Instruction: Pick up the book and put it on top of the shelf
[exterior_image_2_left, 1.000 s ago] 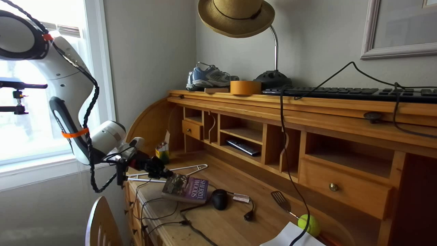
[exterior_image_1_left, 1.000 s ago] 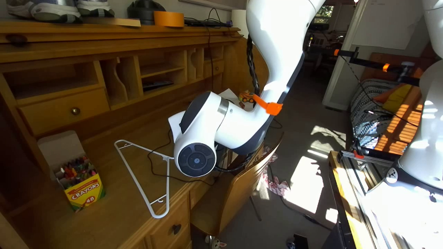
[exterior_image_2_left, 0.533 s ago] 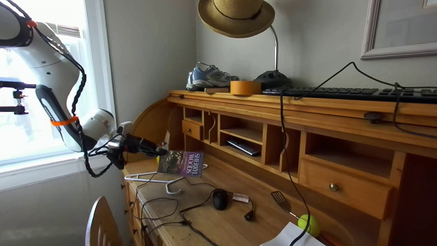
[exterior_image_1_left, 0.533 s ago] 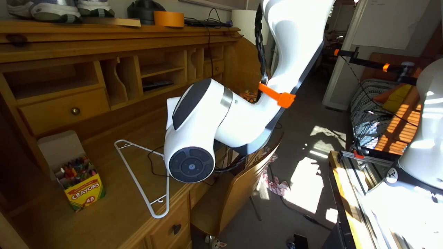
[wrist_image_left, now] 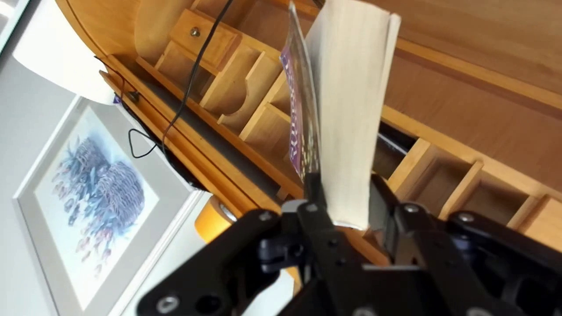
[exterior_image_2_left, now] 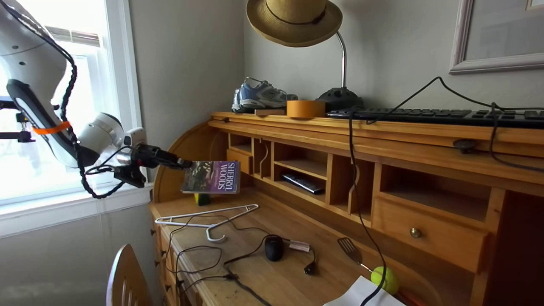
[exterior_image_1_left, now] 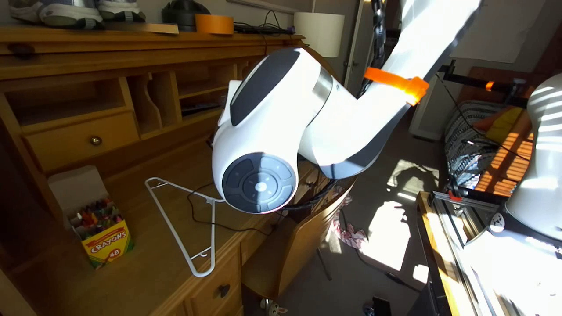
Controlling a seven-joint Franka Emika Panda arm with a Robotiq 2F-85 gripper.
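The book [exterior_image_2_left: 211,177] has a purplish cover and is held in the air above the desk, cover facing the camera in an exterior view. My gripper [exterior_image_2_left: 187,164] is shut on its near end. In the wrist view the book [wrist_image_left: 353,109] stands between the fingers [wrist_image_left: 344,188], pale page edge towards the camera, front cover slightly splayed. The shelf [exterior_image_2_left: 408,132] is a light-brown wooden hutch with cubbyholes, drawers and a flat top board; it also shows in an exterior view [exterior_image_1_left: 210,52]. The book is below top-board height. In that view the arm hides gripper and book.
On the top board stand sneakers [exterior_image_2_left: 263,97], an orange roll [exterior_image_2_left: 306,109], a lamp base [exterior_image_2_left: 340,99] and a keyboard [exterior_image_2_left: 425,114] whose cable [exterior_image_2_left: 352,148] hangs down the front. The desk bears a crayon box [exterior_image_1_left: 107,243], a hanger [exterior_image_1_left: 213,237] and a mouse [exterior_image_2_left: 273,248].
My gripper has lifted the book from low over the desk, up and towards the left in an exterior view. The hanger below has come into full view. The arm has risen and drawn back.
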